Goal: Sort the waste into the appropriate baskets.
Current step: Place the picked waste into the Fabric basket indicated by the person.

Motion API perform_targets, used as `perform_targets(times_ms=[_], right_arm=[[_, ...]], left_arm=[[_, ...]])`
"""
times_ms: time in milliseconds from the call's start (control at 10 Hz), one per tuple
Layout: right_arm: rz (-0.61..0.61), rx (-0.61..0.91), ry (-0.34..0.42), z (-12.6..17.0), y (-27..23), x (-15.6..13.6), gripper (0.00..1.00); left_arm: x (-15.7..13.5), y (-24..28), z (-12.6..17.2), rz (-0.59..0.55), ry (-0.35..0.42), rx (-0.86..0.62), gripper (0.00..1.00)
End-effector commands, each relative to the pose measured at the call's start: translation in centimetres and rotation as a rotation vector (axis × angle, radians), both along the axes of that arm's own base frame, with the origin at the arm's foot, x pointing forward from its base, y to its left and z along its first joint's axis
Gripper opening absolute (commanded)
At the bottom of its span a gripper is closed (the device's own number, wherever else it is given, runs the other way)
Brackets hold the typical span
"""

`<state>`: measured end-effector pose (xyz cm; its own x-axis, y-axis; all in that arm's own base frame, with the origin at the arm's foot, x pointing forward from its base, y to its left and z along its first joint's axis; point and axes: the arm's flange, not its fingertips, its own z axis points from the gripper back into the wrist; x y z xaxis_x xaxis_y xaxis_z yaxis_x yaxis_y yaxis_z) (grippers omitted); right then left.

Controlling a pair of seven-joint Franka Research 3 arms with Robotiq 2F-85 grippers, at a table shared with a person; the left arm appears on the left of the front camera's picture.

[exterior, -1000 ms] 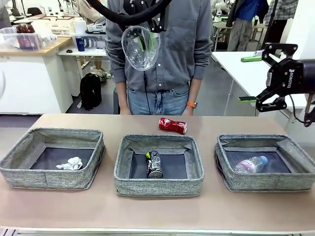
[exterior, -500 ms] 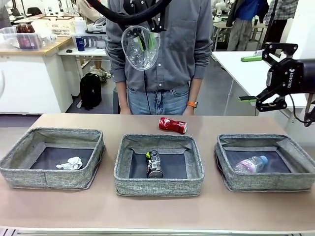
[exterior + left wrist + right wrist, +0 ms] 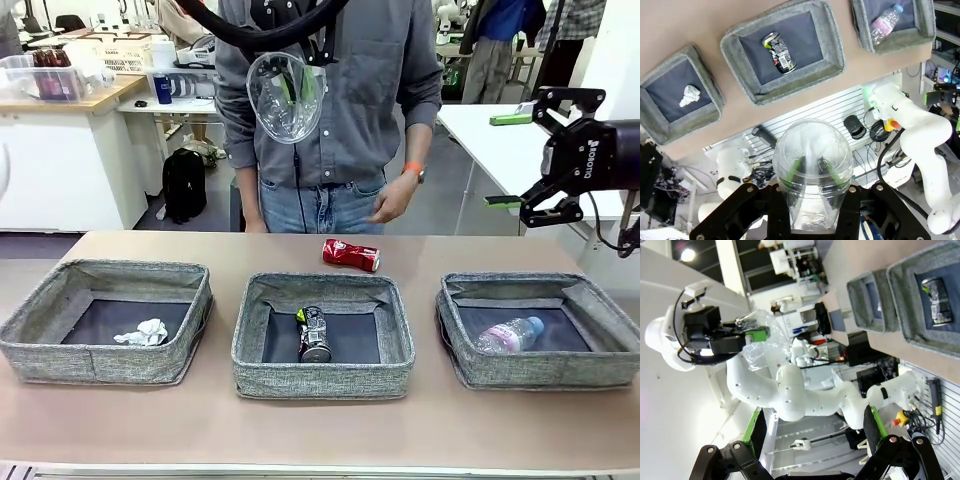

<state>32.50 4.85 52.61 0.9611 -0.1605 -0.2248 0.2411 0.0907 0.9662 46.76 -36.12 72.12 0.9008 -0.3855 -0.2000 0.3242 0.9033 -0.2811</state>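
The left arm is raised high over the near side of the surface (image 3: 200, 420), in front of the person's chest. Its wrist is tipped so that the left end effector (image 3: 815, 172) looks down at the three grey woven baskets. This end effector is clenched on the clear plastic cup (image 3: 285, 97), whose long axis runs along the fingers with one round end facing the robot's side. The green pads show through the clear wall, and it is hard to tell whether one finger sits inside the cup. The right arm is held up at the right, well above the right basket (image 3: 540, 372). The right end effector (image 3: 510, 160) is spread wide and grasps nothing. The red crushed can (image 3: 351, 255) lies on its side just beyond the middle basket (image 3: 320, 380), long axis roughly left to right. In that basket the dark black-silver crushed can (image 3: 314, 334) lies with its long axis running near to far. The clear plastic bottle (image 3: 510, 335) lies in the right basket, blue cap towards the right. The crumpled white paper (image 3: 142, 332) sits in the left basket (image 3: 100, 365). The person's hand (image 3: 385, 205) hangs loosely above the far edge.
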Motion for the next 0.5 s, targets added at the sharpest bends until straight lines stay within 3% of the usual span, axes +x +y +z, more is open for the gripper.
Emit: perform_targets(times_ms=[0, 400], right_arm=[[-0.009, 0.017, 0.014, 0.35, 0.10, -0.05, 1.00], [-0.009, 0.017, 0.014, 0.35, 0.10, -0.05, 1.00]], left_arm=[[-0.43, 0.03, 0.23, 0.013, -0.016, 0.007, 0.16], [-0.43, 0.03, 0.23, 0.013, -0.016, 0.007, 0.16]])
